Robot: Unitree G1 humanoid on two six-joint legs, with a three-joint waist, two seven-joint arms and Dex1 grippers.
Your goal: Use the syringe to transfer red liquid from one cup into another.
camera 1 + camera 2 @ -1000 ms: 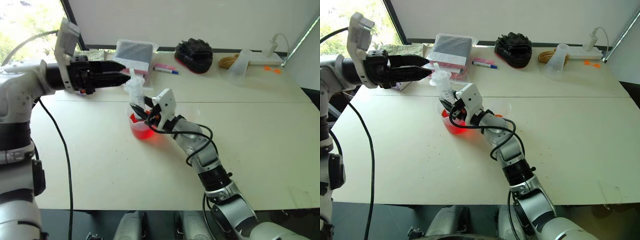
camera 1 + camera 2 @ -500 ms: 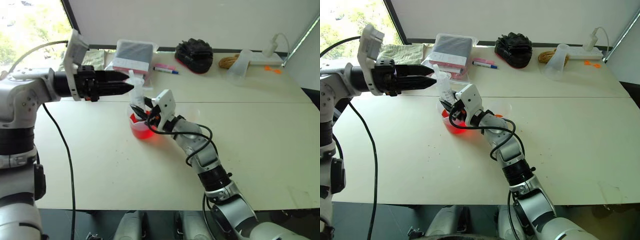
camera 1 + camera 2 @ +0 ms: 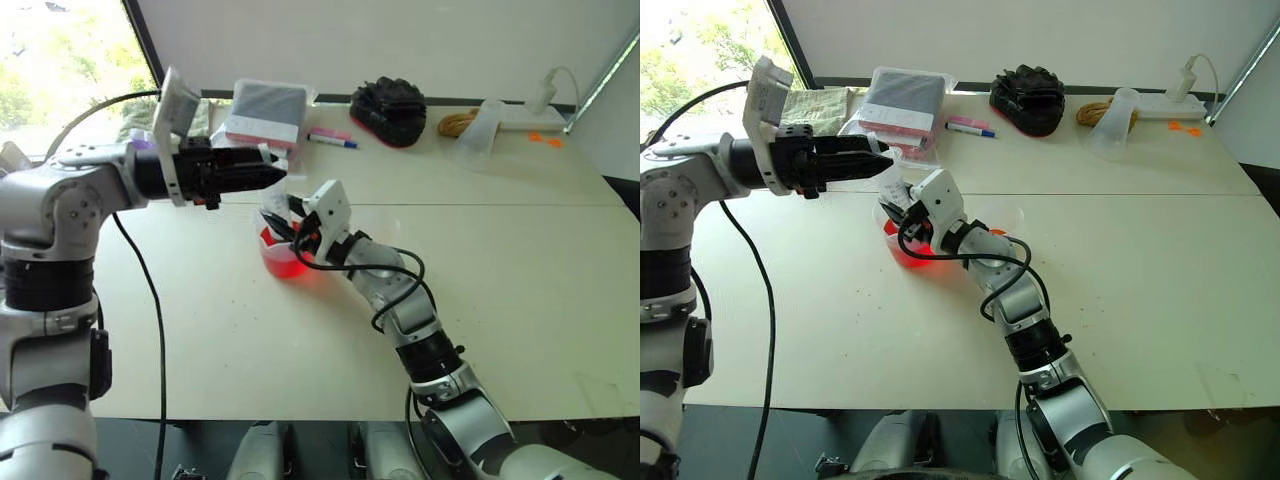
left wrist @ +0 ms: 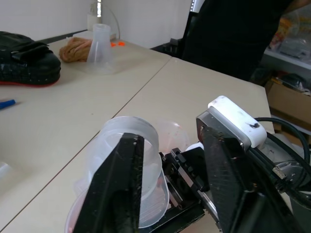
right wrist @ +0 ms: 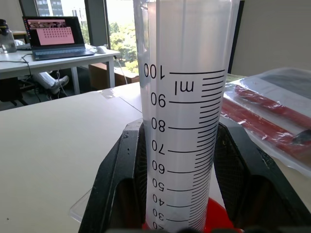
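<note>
Now your right gripper (image 5: 182, 194) squeezes the big clear plastic syringe (image 5: 183, 107), tip in the wide red beaker (image 3: 283, 262). Your left gripper (image 3: 272, 176) sits half-shut at the plunger top; grab it and pull up next.

Shiny silver arms with black bands, black wires looping along them, white camera boxes by long black fingers (image 4: 121, 194).
</note>
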